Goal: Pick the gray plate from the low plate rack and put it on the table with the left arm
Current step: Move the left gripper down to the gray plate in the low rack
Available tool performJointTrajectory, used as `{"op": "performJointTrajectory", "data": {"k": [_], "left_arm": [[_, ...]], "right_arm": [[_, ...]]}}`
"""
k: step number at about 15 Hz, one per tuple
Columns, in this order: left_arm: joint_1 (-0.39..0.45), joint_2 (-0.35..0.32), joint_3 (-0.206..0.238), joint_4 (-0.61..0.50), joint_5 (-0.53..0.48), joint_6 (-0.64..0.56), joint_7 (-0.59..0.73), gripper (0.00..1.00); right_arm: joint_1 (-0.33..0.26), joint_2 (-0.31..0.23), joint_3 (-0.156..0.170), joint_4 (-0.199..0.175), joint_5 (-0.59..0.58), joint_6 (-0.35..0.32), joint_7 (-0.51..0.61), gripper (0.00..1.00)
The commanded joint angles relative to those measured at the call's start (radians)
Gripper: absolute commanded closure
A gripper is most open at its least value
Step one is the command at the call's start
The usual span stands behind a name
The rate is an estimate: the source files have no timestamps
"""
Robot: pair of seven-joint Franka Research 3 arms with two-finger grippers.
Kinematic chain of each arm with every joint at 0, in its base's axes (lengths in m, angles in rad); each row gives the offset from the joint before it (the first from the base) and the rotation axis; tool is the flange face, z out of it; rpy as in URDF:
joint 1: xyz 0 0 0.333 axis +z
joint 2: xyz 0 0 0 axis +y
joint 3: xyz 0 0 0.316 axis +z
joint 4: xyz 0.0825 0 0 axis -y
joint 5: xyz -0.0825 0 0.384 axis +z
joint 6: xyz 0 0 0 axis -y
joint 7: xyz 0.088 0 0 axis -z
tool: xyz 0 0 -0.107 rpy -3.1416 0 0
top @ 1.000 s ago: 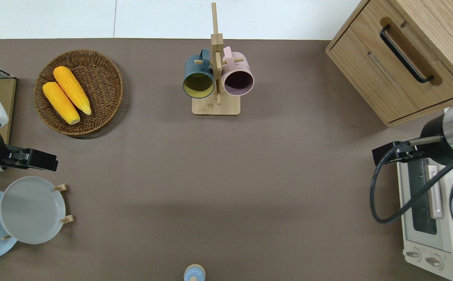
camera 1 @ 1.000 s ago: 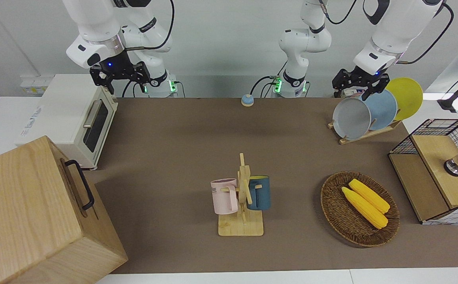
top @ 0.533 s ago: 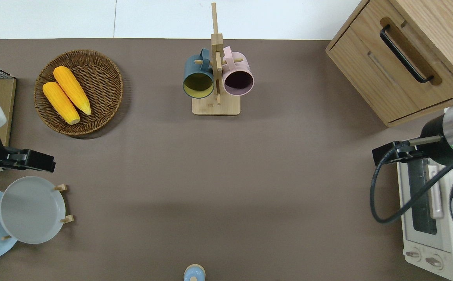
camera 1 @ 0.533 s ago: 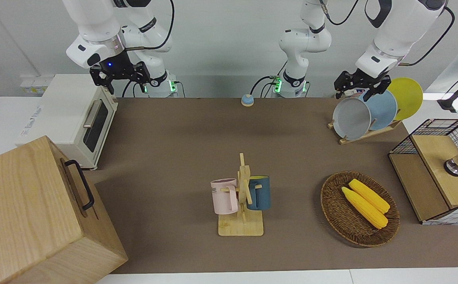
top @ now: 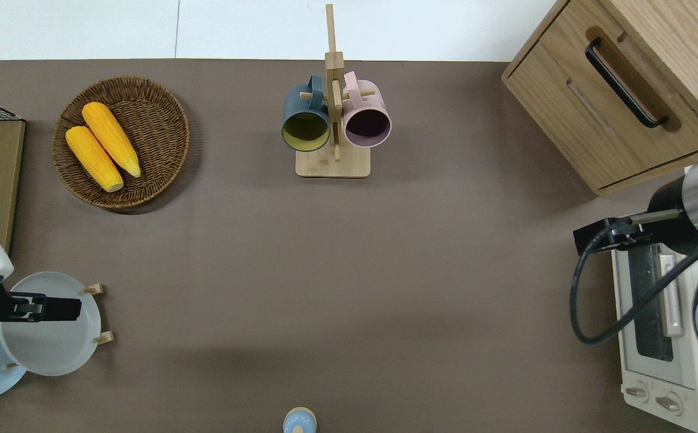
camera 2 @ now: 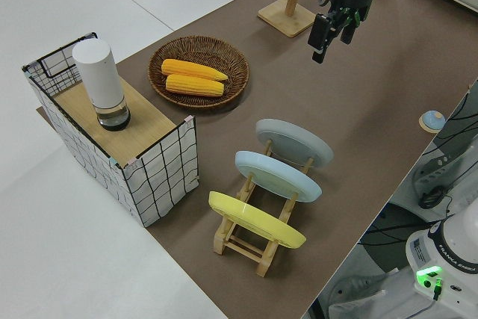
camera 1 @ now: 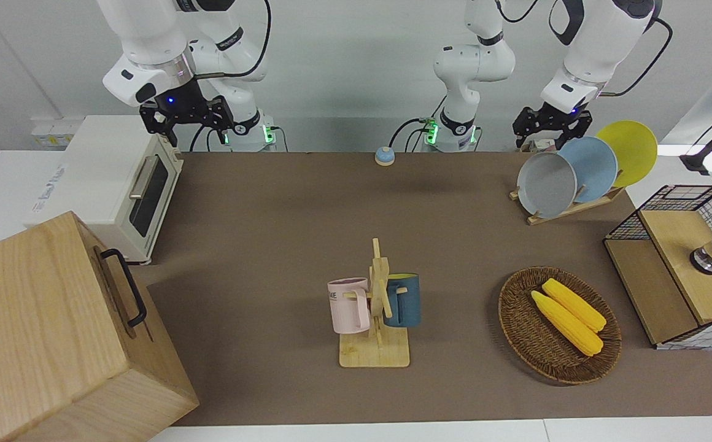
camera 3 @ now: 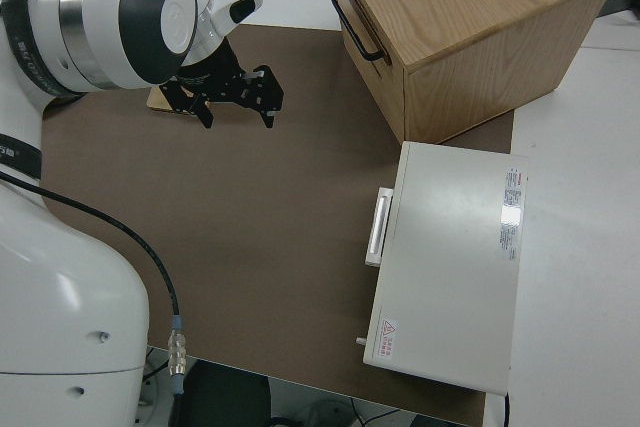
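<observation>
- The low plate rack (camera 1: 568,205) stands at the corner of the table (camera 1: 282,245) on the robots' edge, at the left arm's end, and holds 3 plates on edge between its slanted pegs.
- The pegs lean each plate at a tilt, so a rim stands up free for 2 fingers to close on.
- The gray plate (camera 1: 546,184) sits in the rack's end slot toward the middle of the table; the light-blue plate (camera 1: 589,169) comes next and the yellow plate (camera 1: 629,150) sits outermost.
- Being the end plate, the gray plate has its open face clear of its neighbours, which probably makes it the easiest to lift out.
- The left gripper (top: 54,308) hangs over the gray plate, as the overhead view shows, with nothing in it and clear of the rim; I cannot tell how wide its fingers stand.
- I judge this the approach step: the grasp is not yet made and the plate rests fully in the rack.
- The bare mat toward the middle of the table looks like the natural spot to lay the plate.
- The right arm is parked.
- The wicker basket (camera 1: 558,325) holds 2 corn cobs (camera 1: 568,314) near the edge opposite the robots.
</observation>
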Motion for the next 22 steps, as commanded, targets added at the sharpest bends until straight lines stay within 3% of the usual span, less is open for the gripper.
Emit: {"op": "performJointTrajectory", "data": {"k": [1, 5, 13, 20, 22], "left_arm": [[0.026, -0.029, 0.001, -0.068, 0.081, 0.071, 0.01, 0.01], [0.081, -0.028, 0.005, -0.091, 0.156, 0.128, 0.01, 0.01], [0.169, -0.028, 0.007, -0.227, 0.158, 0.276, -0.013, 0.01], [0.201, -0.037, 0.005, -0.325, 0.168, 0.364, -0.048, 0.01], [0.198, -0.037, 0.004, -0.345, 0.211, 0.382, -0.091, 0.02]], "right_arm": [[-0.025, -0.004, 0.022, 0.008, -0.006, -0.012, 0.012, 0.017], [-0.025, -0.002, 0.022, 0.006, -0.006, -0.012, 0.012, 0.017], [-0.025, -0.002, 0.02, 0.006, -0.006, -0.012, 0.012, 0.017], [-0.025, -0.002, 0.022, 0.008, -0.006, -0.012, 0.012, 0.017], [-0.025, -0.002, 0.022, 0.008, -0.006, -0.012, 0.012, 0.017]]}}
